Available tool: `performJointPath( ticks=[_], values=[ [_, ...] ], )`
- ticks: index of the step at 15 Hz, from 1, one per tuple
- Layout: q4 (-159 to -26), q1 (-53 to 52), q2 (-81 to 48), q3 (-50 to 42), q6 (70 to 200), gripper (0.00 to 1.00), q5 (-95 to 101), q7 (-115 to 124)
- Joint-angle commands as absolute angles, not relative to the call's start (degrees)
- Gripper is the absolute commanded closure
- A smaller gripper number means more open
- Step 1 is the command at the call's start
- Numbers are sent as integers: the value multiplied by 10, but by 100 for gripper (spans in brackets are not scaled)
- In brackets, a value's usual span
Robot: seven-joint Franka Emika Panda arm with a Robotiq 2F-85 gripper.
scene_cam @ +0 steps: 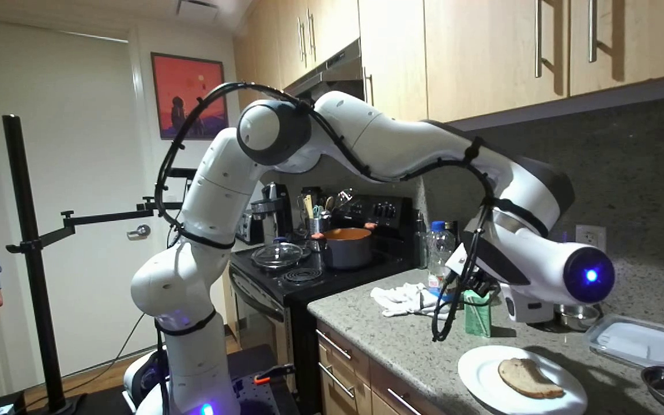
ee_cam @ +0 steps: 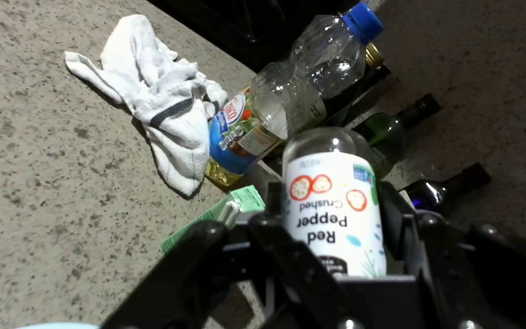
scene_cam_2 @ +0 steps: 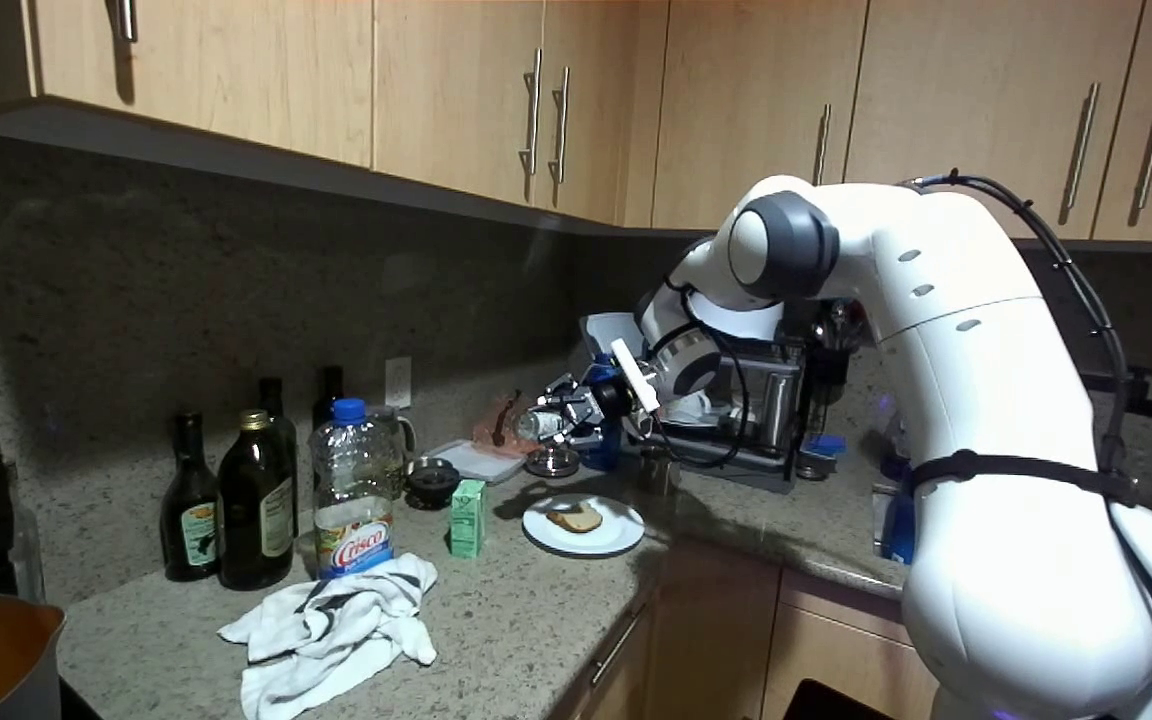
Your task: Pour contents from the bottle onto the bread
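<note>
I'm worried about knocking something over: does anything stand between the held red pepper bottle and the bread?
Nothing visible stands between the red pepper bottle, held in the gripper, and the bread. The shallow metal bowl and green carton stand on the counter, apart from the plate.

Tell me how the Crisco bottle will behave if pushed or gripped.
The Crisco bottle is probably light for its size, since its clear upper part looks empty. Tall and narrow, it may tip if pushed near its blue cap. Its see-through, plastic-looking walls seem likely to flex under a firm grip.
</note>
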State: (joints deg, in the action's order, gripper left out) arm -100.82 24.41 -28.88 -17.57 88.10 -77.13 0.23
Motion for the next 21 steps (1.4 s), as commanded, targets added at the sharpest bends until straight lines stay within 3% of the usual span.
performJointPath(
  ticks=[1,4,9,13,21],
  values=[
    [-997,270,-307,-167,842,73,-812,17],
    [-999,270,-309,-170,834,73,-826,21],
    [-1067,179,-228,-193,1062,73,-730,55],
    [-1095,148,-180,-180,1146,73,-666,88],
    [-1088,202,-165,-173,1051,73,-730,61]
  ],
)
